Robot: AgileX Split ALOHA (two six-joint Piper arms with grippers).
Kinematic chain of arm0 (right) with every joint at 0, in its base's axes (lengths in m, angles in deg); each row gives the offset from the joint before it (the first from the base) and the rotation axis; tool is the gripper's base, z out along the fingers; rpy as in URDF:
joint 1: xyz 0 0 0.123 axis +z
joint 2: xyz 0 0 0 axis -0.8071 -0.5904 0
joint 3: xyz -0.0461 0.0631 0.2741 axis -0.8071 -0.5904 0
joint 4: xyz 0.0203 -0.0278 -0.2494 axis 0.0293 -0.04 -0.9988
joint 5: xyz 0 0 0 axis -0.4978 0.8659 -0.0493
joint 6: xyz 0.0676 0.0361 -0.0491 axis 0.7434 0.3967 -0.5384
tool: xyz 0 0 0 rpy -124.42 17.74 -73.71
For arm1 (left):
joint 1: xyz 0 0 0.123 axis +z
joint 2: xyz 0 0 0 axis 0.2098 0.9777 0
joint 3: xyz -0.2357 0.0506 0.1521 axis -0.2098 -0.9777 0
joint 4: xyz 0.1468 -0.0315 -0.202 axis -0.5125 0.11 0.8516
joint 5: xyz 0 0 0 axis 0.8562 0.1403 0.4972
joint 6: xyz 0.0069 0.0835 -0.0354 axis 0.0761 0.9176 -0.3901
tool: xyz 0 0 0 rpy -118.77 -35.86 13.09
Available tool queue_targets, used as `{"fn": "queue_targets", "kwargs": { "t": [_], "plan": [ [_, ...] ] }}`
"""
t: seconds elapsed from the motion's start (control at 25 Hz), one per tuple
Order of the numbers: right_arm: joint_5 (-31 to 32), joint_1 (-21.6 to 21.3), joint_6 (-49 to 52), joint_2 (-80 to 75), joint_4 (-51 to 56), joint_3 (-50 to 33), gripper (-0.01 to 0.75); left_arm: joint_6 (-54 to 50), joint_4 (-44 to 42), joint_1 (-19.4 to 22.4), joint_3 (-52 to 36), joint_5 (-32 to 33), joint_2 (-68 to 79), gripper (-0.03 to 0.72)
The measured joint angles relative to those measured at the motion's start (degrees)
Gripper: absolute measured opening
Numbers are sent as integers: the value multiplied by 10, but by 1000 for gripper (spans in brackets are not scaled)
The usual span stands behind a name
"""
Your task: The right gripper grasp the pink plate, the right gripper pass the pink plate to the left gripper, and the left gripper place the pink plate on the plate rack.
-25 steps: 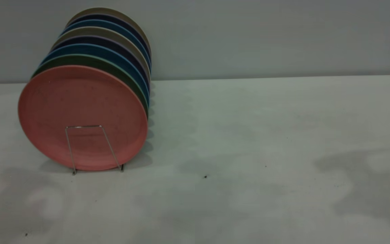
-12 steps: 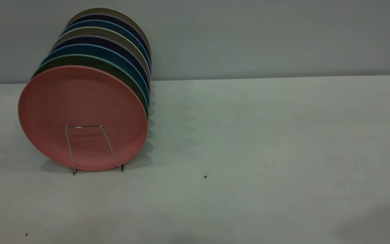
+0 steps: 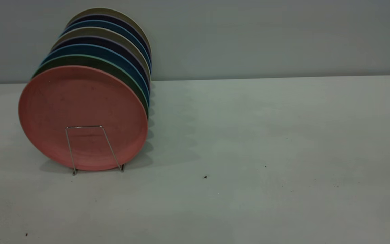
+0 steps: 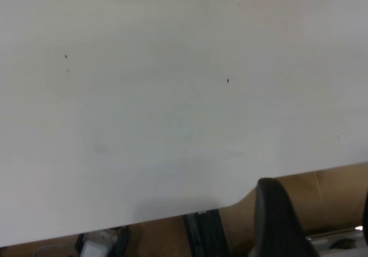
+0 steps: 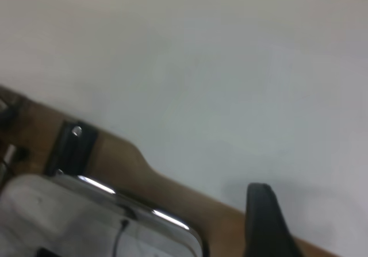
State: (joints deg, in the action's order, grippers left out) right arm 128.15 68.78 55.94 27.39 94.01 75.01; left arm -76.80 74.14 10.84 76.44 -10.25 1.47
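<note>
Plates filled the wire rack (image 3: pixel 93 149) at the left of the exterior view, standing on edge one behind another, and the pink plate (image 3: pixel 82 117) stood at the very front of the row. It leaned back a little against the green plate (image 3: pixel 90 61) behind it, and the front wire loop crossed its lower face; that loop and the neighbour behind looked to be what kept it upright. More plates in blue, dark purple and beige rose behind those two toward the upper left of the frame. The rest of the table (image 3: pixel 266 135) showed only a few dark specks.

Neither arm appeared in the exterior view. The left wrist view looked down across the table from beyond its near edge, with a sliver of the pink plate at the top edge of that frame, well apart from the left gripper (image 4: pixel 282 222). Both dark fingers of it showed, at the lower right, with a gap between them, so I could tell it was partly open. The right gripper (image 5: pixel 264 222) showed a single dark finger at the bottom of its own frame, over the table's edge, and its state could not be told.

Judging from the plate seated in the rack and both arms pulled away, the job appeared finished.
</note>
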Motion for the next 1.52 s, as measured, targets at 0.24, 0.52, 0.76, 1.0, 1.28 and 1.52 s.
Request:
{"fn": "queue_targets", "kwargs": {
  "t": [0.24,0.52,0.76,1.0,1.28,1.52],
  "plan": [
    [-10,0,-30,119,-25,-137,443,-1,0,0,-56,13,-113,391],
    [-56,0,-35,212,-38,-209,443,-2,1,0,-71,27,-199,391],
    [-68,0,-35,224,-53,-211,443,-2,-2,0,-75,25,-215,391],
    [-67,0,-35,225,-55,-217,443,-1,-9,0,-93,15,-216,391],
    [-67,0,-5,245,-73,-217,443,-11,-9,0,-97,11,-216,391],
    [-67,0,18,247,-88,-218,444,-15,-10,0,-97,11,-216,391]
  ]
}}
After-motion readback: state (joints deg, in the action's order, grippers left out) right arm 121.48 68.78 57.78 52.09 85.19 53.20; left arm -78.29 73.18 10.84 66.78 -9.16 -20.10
